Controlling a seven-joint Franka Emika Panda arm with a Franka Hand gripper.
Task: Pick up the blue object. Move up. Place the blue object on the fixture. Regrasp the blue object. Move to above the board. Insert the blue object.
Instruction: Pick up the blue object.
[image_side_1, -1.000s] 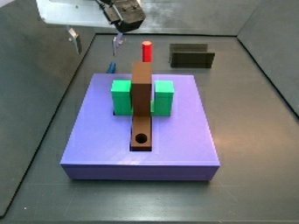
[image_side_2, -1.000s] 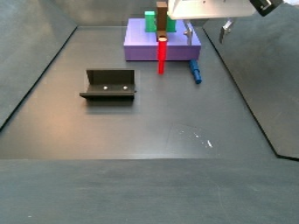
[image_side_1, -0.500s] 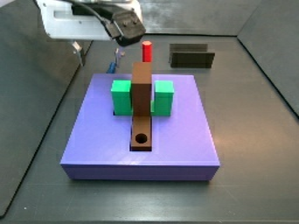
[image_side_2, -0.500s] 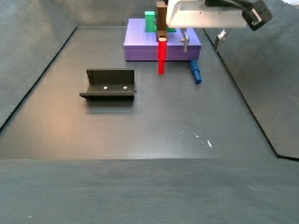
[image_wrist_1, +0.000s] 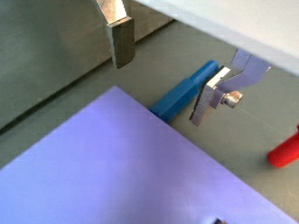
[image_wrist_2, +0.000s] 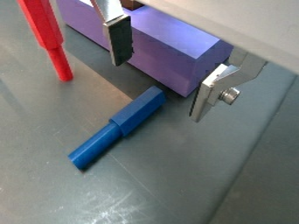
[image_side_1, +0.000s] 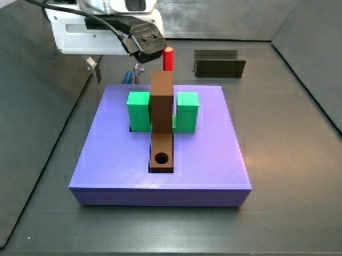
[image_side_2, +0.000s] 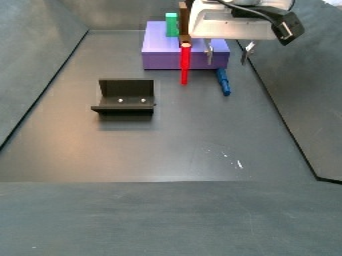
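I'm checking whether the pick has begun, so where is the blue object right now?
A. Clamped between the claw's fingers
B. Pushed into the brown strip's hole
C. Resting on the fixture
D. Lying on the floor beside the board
D: in a wrist view the blue object lies flat on the floor against the board, with the open claw above it, its fingers not touching it.

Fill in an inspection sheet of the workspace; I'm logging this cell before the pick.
Surface: dark floor, bare but for the rig's things.
Blue peg: lying on the floor beside the board, not gripped.
Fixture: standing apart from the board, nothing in it.
Board parts: green blocks, brown strip; red peg stands on the floor beside the board.
Clutter: nothing seen.
End effector: open, above the blue peg.
Cables: black cable on the arm.
Surroundings: grey walls.
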